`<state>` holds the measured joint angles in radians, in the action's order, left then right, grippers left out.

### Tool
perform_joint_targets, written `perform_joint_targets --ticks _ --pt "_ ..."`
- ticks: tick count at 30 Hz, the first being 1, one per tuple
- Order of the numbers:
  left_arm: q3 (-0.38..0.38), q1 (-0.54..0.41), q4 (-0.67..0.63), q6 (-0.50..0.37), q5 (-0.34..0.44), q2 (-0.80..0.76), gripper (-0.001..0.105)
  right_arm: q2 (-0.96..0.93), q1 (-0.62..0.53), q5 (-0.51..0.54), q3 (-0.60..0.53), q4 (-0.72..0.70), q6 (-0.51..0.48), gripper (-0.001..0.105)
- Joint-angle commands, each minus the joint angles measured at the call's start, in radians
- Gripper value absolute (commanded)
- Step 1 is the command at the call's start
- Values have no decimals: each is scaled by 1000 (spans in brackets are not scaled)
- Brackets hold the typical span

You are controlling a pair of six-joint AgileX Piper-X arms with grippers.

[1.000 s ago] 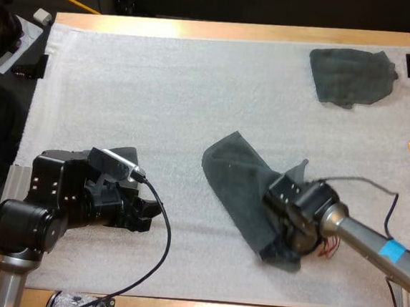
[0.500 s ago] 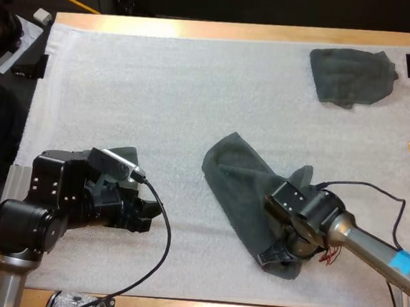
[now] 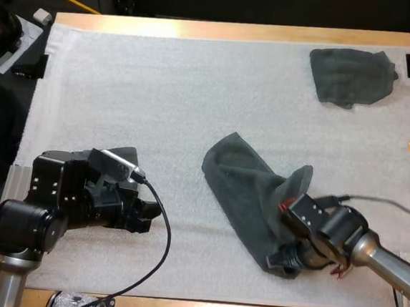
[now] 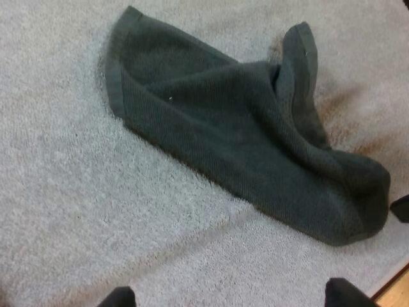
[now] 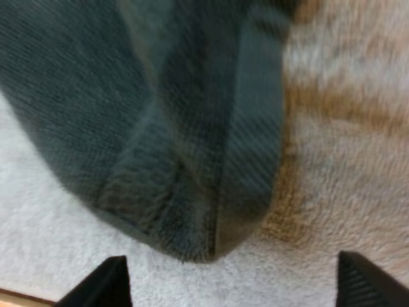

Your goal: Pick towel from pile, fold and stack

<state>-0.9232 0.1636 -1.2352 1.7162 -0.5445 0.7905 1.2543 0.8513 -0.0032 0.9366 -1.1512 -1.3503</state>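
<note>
Both claws gape wide and empty: left gripper [image 4: 231, 295] short of the crumpled towel [image 3: 244, 193] mid white mat [image 3: 161, 85], right gripper [image 5: 233, 281] at its near end. A second towel [image 3: 352, 76] lies at the far right corner.

Left claw [image 4: 233, 295], right claw [image 5: 233, 281]: both spread.

The mat [image 3: 161, 85] lies on the table [image 3: 223, 30]; a long towel [image 3: 241, 189] lies on the mat right of centre, running from the middle toward the near right; a second towel [image 3: 352, 76] lies at the mat's far right corner, well apart from the first; my right gripper [image 3: 283, 261] is at the long towel's near end; my left gripper [image 3: 148, 217] is at the near left, well apart from both towels.
</note>
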Motion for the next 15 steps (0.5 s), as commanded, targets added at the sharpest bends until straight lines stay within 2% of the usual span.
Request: perform_joint_targets --ticks 1,10,14,15 --pt "9 8 -9 -6 -5 -4 59 -20 15 -42 -98 82 116 63" --pt "23 10 -19 -5 -7 3 58 -11 35 -108 -273 356 307 62" --pt "19 7 -26 -2 -6 2 58 1 31 -107 -276 376 315 59" --pt "18 4 -28 -2 -5 0 58 8 30 -100 -274 375 313 52"
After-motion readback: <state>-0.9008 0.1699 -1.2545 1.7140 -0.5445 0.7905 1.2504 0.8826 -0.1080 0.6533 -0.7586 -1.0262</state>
